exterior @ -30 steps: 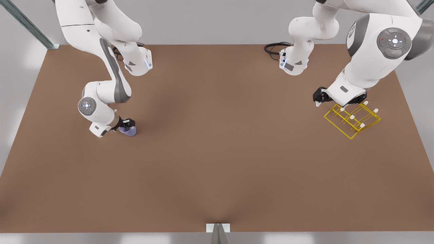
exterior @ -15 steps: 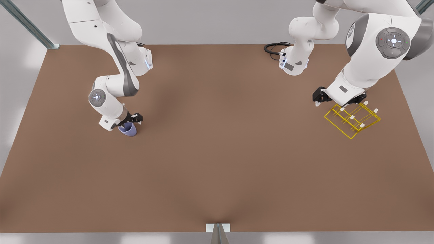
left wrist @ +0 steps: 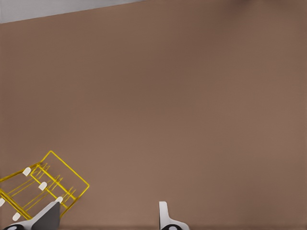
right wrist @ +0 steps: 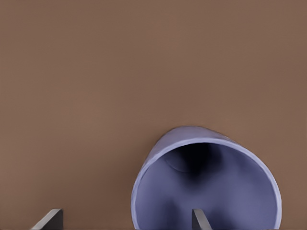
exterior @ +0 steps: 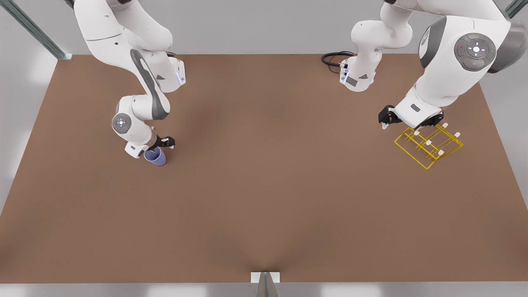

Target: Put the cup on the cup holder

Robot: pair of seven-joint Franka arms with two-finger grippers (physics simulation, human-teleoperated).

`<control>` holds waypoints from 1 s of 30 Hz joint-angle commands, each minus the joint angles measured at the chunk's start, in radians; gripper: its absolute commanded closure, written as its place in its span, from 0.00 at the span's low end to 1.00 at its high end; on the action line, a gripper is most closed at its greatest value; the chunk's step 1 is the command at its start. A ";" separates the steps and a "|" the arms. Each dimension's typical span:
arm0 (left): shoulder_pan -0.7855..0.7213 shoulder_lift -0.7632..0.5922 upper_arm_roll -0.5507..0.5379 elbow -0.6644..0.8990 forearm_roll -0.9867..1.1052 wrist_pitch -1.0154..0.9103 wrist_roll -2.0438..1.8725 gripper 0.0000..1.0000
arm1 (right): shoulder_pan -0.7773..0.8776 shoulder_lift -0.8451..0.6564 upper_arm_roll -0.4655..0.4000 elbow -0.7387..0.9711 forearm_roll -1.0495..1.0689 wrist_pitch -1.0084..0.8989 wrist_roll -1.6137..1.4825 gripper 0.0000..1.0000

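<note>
Front view: the right gripper [exterior: 164, 143] had lifted off the cup [exterior: 156, 156], which stayed on the table [exterior: 264, 206]; release, not progress.

Left wrist view: the left gripper [left wrist: 109, 216], fingers open and empty, waited beside the cup holder [left wrist: 41, 187].

Right wrist view: open fingers [right wrist: 199, 219] straddled the cup's rim.

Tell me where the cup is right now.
The cup stands on the table at the front view's left, just under the right gripper, whose one finger reaches inside its rim. The cup holder lies far off at the front view's right.
</note>
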 commanded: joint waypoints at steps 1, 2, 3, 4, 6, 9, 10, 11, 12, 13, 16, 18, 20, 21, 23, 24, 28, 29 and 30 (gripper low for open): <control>0.000 -0.001 -0.002 0.000 0.001 -0.001 0.000 0.00 | 0.009 0.022 0.001 0.000 0.000 0.027 -0.016 0.00; 0.000 -0.001 -0.001 0.000 0.001 -0.001 0.000 0.00 | 0.009 0.036 0.001 0.003 -0.006 0.037 -0.018 0.03; 0.000 -0.001 -0.001 0.000 0.001 -0.002 0.000 0.00 | 0.009 0.043 -0.001 0.005 -0.006 0.037 -0.019 0.18; 0.000 -0.001 -0.001 0.000 0.001 -0.001 0.000 0.00 | 0.006 0.048 -0.001 0.006 -0.008 0.037 -0.019 0.26; 0.000 -0.001 -0.001 0.000 0.001 -0.004 0.000 0.00 | -0.017 0.053 -0.002 0.006 -0.055 0.031 -0.021 0.49; 0.000 -0.001 -0.001 0.000 0.001 -0.005 0.000 0.00 | -0.033 0.051 -0.002 0.020 -0.100 0.006 -0.019 0.79; 0.000 -0.001 -0.001 0.000 0.001 -0.005 0.000 0.00 | -0.033 0.051 -0.002 0.034 -0.100 -0.020 -0.016 0.79; 0.000 -0.001 -0.002 0.000 0.001 -0.005 0.000 0.00 | -0.033 0.051 -0.002 0.037 -0.100 -0.029 -0.015 0.79; -0.001 -0.001 -0.002 0.000 0.001 -0.005 0.000 0.00 | -0.033 0.051 -0.002 0.052 -0.100 -0.040 -0.015 0.79; -0.001 -0.001 -0.002 0.000 0.001 -0.005 0.000 0.00 | -0.033 0.051 -0.001 0.108 -0.100 -0.124 -0.013 0.79; -0.006 -0.001 -0.002 0.000 0.001 -0.005 0.000 0.00 | -0.017 0.053 0.001 0.296 -0.086 -0.341 -0.009 0.79; -0.006 -0.001 -0.002 0.000 0.001 -0.005 -0.002 0.00 | 0.039 0.099 0.002 0.434 0.073 -0.478 0.011 0.79; -0.006 -0.001 -0.002 0.000 0.001 -0.005 -0.002 0.00 | 0.122 0.227 0.002 0.682 0.233 -0.708 0.047 0.79; -0.006 -0.001 -0.002 0.000 0.002 -0.005 -0.002 0.00 | 0.176 0.330 0.002 0.825 0.339 -0.767 0.076 0.79; -0.006 -0.001 -0.002 0.000 0.001 -0.005 -0.002 0.00 | 0.260 0.517 0.002 1.005 0.553 -0.830 0.077 0.79; -0.007 -0.001 -0.002 0.000 0.001 -0.005 -0.002 0.00 | 0.317 0.622 0.002 1.140 0.627 -0.894 0.077 0.79; -0.006 -0.001 -0.002 0.000 0.002 -0.004 -0.002 0.00 | 0.506 0.985 -0.006 1.548 0.994 -0.911 0.088 0.79; -0.007 -0.001 -0.002 0.000 0.002 -0.002 -0.002 0.00 | 0.545 1.046 -0.009 1.620 1.068 -0.907 0.097 0.79; -0.007 -0.001 -0.002 0.000 0.002 -0.002 -0.002 0.00 | 0.585 1.108 -0.007 1.697 1.115 -0.895 0.102 0.79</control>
